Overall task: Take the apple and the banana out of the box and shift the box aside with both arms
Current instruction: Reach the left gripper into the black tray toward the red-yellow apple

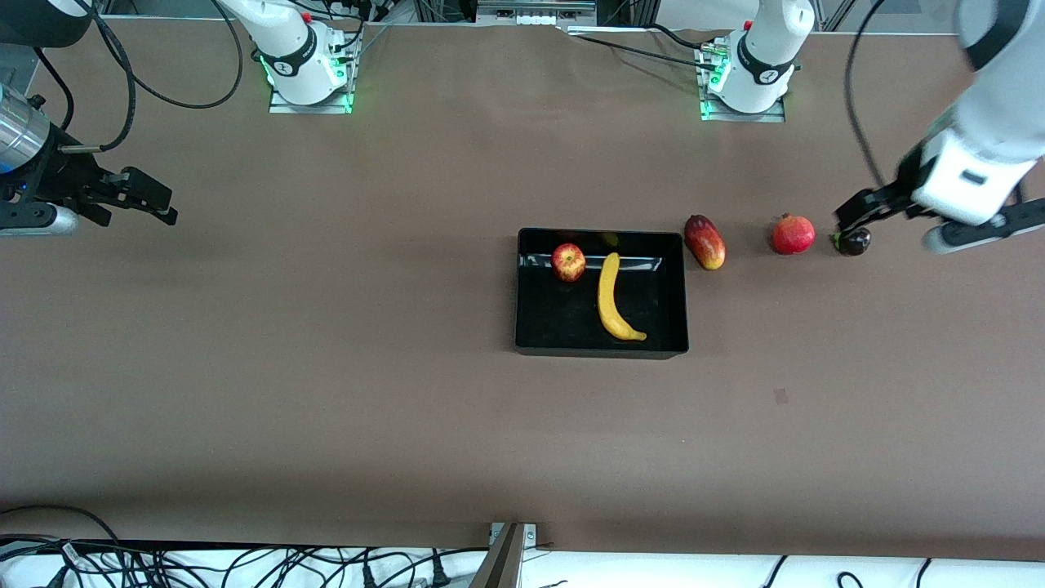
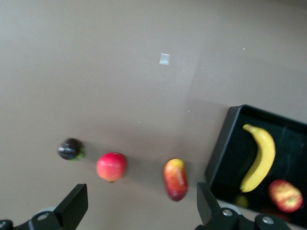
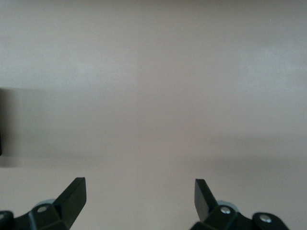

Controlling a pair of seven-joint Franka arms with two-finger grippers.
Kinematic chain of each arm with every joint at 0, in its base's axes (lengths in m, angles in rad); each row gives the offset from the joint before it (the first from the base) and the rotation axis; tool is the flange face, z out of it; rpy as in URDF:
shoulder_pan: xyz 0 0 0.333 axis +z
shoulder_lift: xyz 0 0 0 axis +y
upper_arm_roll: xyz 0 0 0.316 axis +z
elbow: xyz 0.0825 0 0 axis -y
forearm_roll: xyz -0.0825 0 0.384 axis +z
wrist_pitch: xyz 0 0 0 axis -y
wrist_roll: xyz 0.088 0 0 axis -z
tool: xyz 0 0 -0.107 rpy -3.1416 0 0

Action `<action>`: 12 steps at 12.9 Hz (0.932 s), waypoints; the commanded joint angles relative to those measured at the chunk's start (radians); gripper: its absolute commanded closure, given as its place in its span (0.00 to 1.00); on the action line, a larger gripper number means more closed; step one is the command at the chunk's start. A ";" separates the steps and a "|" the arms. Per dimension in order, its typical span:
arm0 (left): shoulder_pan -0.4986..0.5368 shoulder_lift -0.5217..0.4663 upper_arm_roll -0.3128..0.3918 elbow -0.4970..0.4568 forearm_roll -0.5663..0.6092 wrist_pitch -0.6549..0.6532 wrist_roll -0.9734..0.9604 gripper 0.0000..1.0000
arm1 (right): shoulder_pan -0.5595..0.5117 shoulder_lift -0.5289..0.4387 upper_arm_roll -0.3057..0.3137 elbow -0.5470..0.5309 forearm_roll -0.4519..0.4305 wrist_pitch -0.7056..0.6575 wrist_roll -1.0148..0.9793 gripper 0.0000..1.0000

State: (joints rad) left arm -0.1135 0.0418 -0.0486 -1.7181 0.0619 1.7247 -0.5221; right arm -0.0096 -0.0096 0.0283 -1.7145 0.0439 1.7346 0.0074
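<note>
The black tray (image 1: 602, 349) sits mid-table. In it lie the red apple (image 1: 568, 262) and, beside it, the yellow banana (image 1: 611, 298). In the left wrist view the tray's wall (image 2: 221, 143), the banana (image 2: 259, 158) and the apple (image 2: 286, 195) show too. My left gripper (image 1: 853, 216) is open and empty, up over the table at the left arm's end, above a small dark fruit; its wrist view (image 2: 140, 194) shows the red pomegranate and the red-yellow mango between the fingers. My right gripper (image 1: 159, 200) is open and empty over bare table at the right arm's end, as its wrist view (image 3: 139, 187) shows.
On the table beside the tray, toward the left arm's end, lie in a row a red-yellow mango (image 1: 705, 242) (image 2: 175, 178), a red pomegranate (image 1: 793, 234) (image 2: 111, 166) and a small dark fruit (image 1: 853, 242) (image 2: 70, 148). A small patch (image 1: 780, 396) marks the table nearer the camera.
</note>
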 commanded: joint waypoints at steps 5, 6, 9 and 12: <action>-0.127 0.249 -0.019 0.045 -0.034 0.202 -0.456 0.00 | -0.007 0.008 0.007 0.016 0.002 -0.001 -0.009 0.00; -0.158 0.298 -0.025 0.049 -0.052 0.220 -0.470 0.00 | -0.007 0.008 0.007 0.016 0.002 -0.003 -0.009 0.00; -0.218 0.403 -0.063 0.052 -0.056 0.288 -0.536 0.00 | -0.007 0.008 0.007 0.016 0.002 -0.003 -0.009 0.00; -0.293 0.492 -0.094 0.052 -0.053 0.384 -0.668 0.00 | -0.007 0.008 0.007 0.016 0.002 -0.003 -0.009 0.00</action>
State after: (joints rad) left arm -0.3592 0.4821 -0.1413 -1.7040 0.0238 2.0750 -1.1184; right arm -0.0095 -0.0084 0.0288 -1.7135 0.0440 1.7358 0.0073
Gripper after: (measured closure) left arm 0.000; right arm 0.000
